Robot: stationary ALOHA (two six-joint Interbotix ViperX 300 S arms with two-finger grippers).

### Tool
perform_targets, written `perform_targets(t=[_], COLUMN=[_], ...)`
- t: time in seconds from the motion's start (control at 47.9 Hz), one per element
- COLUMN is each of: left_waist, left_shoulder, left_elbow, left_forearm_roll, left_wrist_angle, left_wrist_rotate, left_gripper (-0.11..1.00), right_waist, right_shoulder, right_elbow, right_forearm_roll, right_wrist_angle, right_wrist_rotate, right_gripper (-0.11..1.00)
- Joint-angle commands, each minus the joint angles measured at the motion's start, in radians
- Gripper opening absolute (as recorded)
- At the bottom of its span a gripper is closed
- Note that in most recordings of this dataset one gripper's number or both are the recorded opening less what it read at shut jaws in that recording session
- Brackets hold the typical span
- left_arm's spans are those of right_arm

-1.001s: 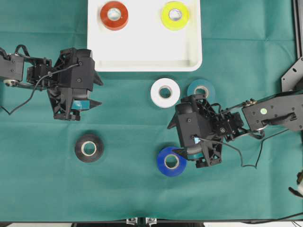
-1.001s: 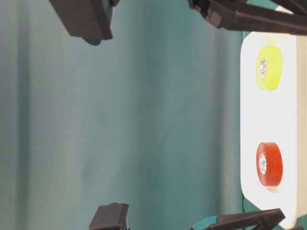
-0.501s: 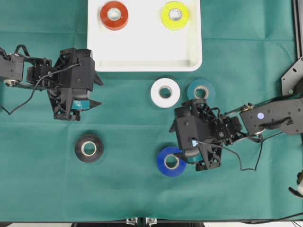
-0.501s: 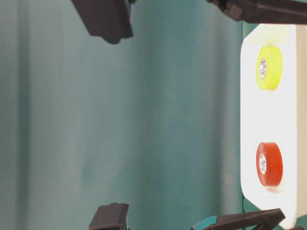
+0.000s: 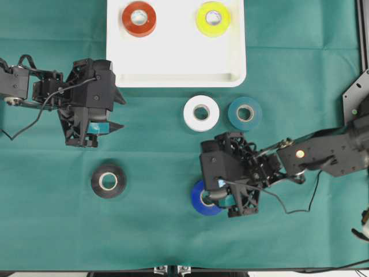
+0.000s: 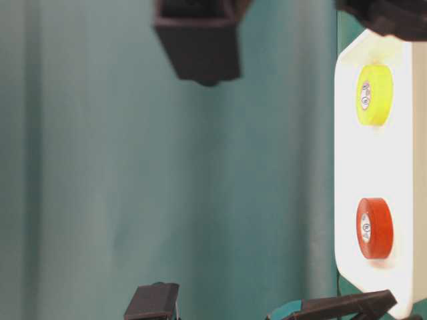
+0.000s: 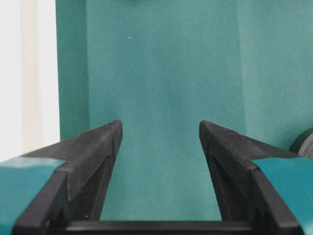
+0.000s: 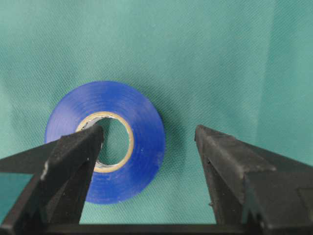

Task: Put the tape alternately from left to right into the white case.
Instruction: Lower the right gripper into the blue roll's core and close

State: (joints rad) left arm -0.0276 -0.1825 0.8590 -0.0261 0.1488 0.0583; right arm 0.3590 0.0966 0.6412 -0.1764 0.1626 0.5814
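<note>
White case (image 5: pixel 176 63) holds a red roll (image 5: pixel 138 18) and a yellow roll (image 5: pixel 213 18).

Green cloth-covered table (image 5: pixel 150 231) carries the white case (image 5: pixel 173 63) up top, white roll (image 5: pixel 201 113) beside teal roll (image 5: pixel 245 112), black roll (image 5: pixel 108 180), blue roll (image 5: pixel 200 202) (partly covered).

We see bare white case (image 5: pixel 173 63) floor between red roll (image 5: pixel 138 18) and yellow roll (image 5: pixel 213 18); white roll (image 5: pixel 201 113) and teal roll (image 5: pixel 245 113) stand near its front rim.
</note>
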Motion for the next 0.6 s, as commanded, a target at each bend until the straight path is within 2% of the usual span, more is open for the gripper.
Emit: perform_targets(t=[0.0, 0.584], left_waist=[-0.002, -0.002], left_shoulder=[-0.012, -0.012], left_elbow=[-0.015, -0.017], left_forearm_roll=[-0.002, -0.002], left_wrist_angle=[-0.005, -0.009], left_wrist_rotate=[-0.002, -0.002], left_gripper=[0.98, 0.98], right_waist=[0.006, 0.005], right_shoulder=[0.003, 0.069], right_elbow=[-0.028, -0.032], right_forearm_roll=[0.002, -0.003], right_wrist_angle=[-0.008, 0.000], right_wrist_rotate=[0.008, 0.049], right_gripper=[0.79, 0.79])
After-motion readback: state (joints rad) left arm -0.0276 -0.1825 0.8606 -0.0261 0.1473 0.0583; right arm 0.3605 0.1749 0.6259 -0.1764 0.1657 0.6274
